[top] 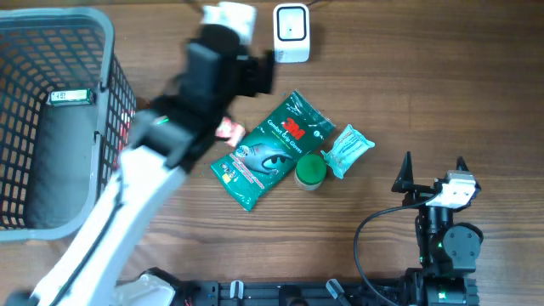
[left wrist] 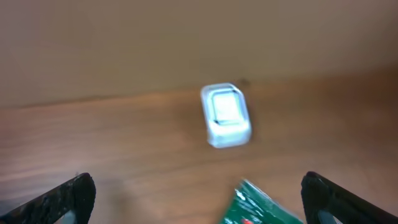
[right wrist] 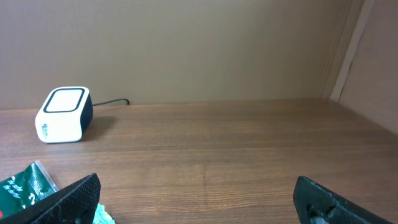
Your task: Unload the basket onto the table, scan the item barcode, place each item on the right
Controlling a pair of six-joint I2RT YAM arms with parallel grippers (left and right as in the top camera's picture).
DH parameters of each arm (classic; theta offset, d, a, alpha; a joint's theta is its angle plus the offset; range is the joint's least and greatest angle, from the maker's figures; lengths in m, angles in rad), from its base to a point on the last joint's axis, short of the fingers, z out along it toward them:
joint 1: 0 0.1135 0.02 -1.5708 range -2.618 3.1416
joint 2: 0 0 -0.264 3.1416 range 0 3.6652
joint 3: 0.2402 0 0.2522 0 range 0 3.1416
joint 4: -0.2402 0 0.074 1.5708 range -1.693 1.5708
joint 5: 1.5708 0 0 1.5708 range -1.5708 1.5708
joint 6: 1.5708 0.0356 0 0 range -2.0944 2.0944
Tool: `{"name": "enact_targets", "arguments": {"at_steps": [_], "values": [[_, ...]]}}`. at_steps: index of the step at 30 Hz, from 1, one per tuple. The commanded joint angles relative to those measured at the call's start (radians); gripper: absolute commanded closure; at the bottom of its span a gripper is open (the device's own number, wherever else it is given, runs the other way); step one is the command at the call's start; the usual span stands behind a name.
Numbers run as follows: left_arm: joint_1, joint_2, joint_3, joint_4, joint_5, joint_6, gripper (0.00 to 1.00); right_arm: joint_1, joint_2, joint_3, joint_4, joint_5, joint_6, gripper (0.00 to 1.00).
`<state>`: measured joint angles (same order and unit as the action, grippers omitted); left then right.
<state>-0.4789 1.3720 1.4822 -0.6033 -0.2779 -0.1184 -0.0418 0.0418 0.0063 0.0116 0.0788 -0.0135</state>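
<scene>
The white barcode scanner (top: 291,32) stands at the back of the table, and it also shows as a blurred white box, the scanner (left wrist: 226,116), in the left wrist view and as the scanner (right wrist: 62,115) at far left in the right wrist view. A green 3M packet (top: 274,151) lies mid-table; its corner (left wrist: 258,205) shows low between my left fingers. My left gripper (left wrist: 199,196) is open and holds nothing, hovering blurred near the scanner (top: 257,75). My right gripper (top: 433,174) rests open at front right, empty (right wrist: 199,199).
A grey wire basket (top: 102,34) fills the left side, with a dark item bearing a white label (top: 70,96) inside. A green-lidded jar (top: 310,170), a teal packet (top: 348,150) and a small red item (top: 228,130) lie around the green packet.
</scene>
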Motion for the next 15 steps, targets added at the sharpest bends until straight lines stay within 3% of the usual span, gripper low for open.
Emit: {"name": "enact_targets", "arguments": {"at_steps": [1, 5, 8, 12, 15], "values": [[0.117, -0.130, 0.010, -0.077, -0.057, -0.002, 0.00, -0.002, -0.004, -0.001, 0.003, -0.012, -0.013, 0.00], [0.340, -0.198, 0.010, -0.229, -0.057, -0.013, 0.00, -0.002, -0.004, -0.001, 0.002, -0.012, -0.011, 0.00], [0.512, -0.199, 0.010, -0.306, -0.047, -0.140, 0.00, -0.002, -0.004, -0.001, 0.003, -0.012, -0.013, 0.00], [0.710, -0.199, 0.007, -0.337, 0.140, -0.177, 0.00, -0.002, -0.004, -0.001, 0.037, -0.013, -0.009, 0.00], [0.825, -0.199, -0.013, -0.302, 0.206, -0.177, 0.00, -0.002, -0.004, -0.001, 0.019, -0.123, 0.000, 0.00]]}}
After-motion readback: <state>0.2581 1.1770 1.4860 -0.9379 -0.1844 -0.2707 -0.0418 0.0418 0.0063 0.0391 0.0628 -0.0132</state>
